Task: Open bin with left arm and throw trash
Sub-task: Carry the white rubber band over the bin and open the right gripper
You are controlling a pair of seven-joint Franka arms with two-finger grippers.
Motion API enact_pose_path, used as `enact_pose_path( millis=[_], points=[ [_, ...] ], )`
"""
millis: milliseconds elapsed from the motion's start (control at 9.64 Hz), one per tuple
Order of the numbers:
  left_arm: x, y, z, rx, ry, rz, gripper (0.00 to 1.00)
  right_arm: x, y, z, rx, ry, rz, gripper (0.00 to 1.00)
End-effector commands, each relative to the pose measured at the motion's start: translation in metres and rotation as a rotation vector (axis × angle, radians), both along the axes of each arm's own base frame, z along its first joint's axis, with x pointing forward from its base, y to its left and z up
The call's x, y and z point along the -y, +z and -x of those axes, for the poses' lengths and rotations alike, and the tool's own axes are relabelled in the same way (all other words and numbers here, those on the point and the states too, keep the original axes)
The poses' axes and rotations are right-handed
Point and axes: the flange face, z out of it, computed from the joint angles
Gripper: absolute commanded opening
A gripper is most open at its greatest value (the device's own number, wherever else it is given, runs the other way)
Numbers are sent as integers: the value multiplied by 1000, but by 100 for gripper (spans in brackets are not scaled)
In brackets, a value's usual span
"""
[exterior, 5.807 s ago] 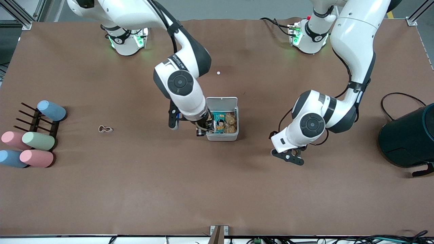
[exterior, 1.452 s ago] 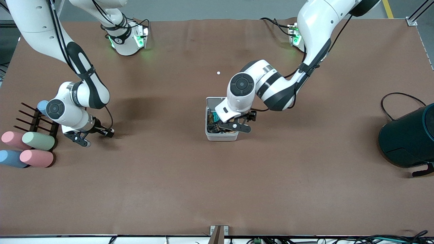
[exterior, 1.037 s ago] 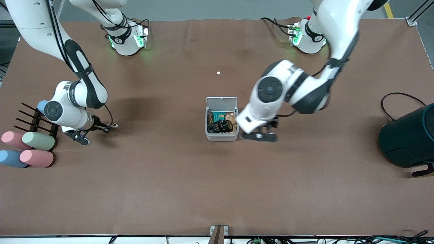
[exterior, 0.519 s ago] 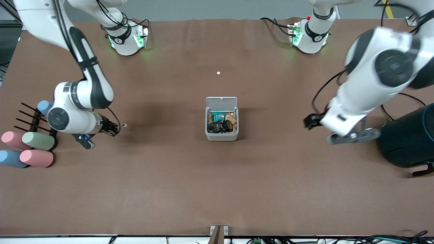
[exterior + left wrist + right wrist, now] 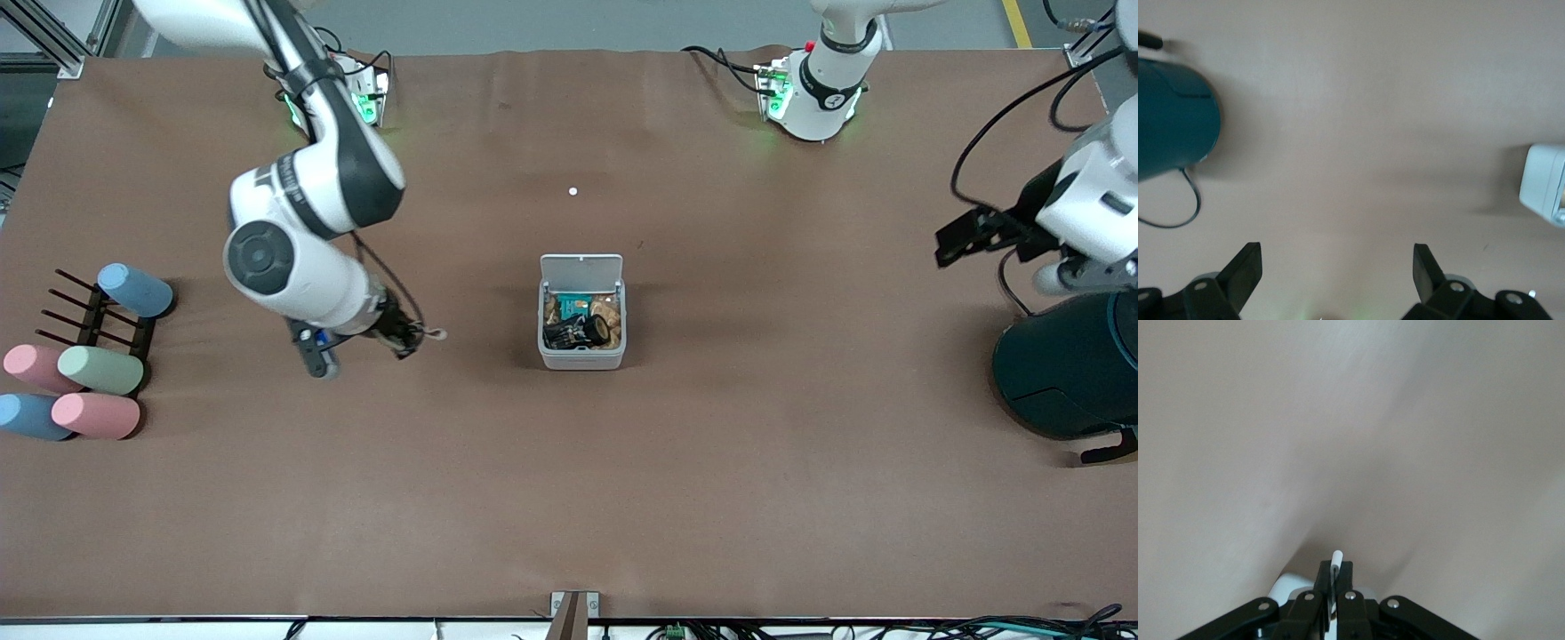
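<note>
Brown table (image 5: 569,480); bin (image 5: 582,358) open; no legible writing.

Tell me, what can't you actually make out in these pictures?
- Front view: left gripper is cut off by the picture's edge.
- Right wrist view: the rubber band in the right gripper shows only a sliver between the fingers.
- Front view: items deep in the bin overlap.

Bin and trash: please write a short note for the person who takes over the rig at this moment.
Right gripper: shut on the twisted beige rubber band, over the table between the cup rack and the small white square plastic bin.
Left gripper: open, holding nothing, high above the table beside the large dark teal cylinder.
Bin: lid open; snack wrappers and a small dark tape roll inside.
Left: drop the band into the bin.
</note>
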Motion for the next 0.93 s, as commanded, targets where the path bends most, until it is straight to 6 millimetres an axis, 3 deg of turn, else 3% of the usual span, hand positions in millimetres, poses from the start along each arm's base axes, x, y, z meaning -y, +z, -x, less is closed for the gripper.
enact_pose_path(
  millis=[0, 207, 415, 622, 830],
  points=[
    [14, -4, 33, 7, -42, -8, 100, -59, -2, 5, 40, -79, -87, 3],
    [3, 9, 16, 128, -15, 14, 100, -101, -15, 16, 87, -155, -112, 4],
    [-2, 19, 19, 94, -2, 14, 100, -136, -46, 39, 58, -96, -85, 6],
    [0, 20, 11, 97, -9, 12, 100, -156, -65, 47, 77, -73, -87, 11],
    [-3, 20, 10, 97, -7, 14, 100, -161, -75, 48, 85, -72, -89, 24]
  ],
)
